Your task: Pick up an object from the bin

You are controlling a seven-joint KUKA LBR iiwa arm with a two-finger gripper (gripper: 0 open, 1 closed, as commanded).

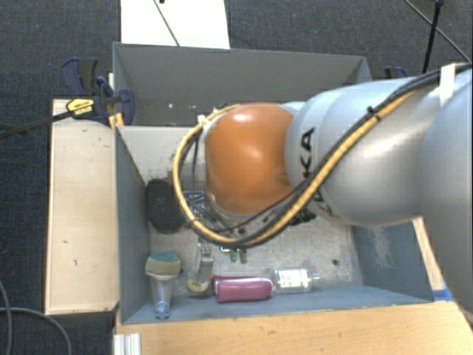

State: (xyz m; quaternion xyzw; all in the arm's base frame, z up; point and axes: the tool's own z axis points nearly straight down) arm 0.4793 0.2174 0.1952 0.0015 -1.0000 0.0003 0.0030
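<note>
Arm (384, 154): silver, comes in from the right edge, fills most of the right half of the frame and covers the middle of the bin. A black-and-yellow cable bundle (347, 135) runs along it and loops round the wrist.

Bin (244, 76): grey metal with sloped walls, back wall bare at upper centre. Bin floor (295, 254): grey, scuffed, dotted with dark specks. Around the bin is dark grey carpet (44, 28), with a thin black cable (29, 128) across it at left.

Orange cover (247, 157): domed, on the wrist, centre frame. It hides most of the gripper (205, 257); a grey metal bit pokes out under its lower edge, low over the front-left part of the floor. Open or closed: can't tell. Small green parts (236, 256) sit just right of it; can't tell if they're robot or loose.

Things, all along the left and front of the bin:
- black round lump (164, 205), by the left wall, mid-left, partly behind the cable loop
- magenta oblong (242, 288), flat along the front wall, lower centre
- teal-topped piece with a clear body (162, 272), lower left corner
- clear small bottle with a white label (295, 279), just beside the oblong's right end
- tan round piece (196, 283), between the teal-topped piece and the oblong, right under the gripper bit

Pick target: can't tell. The tan round piece and the magenta oblong are closest.
</note>
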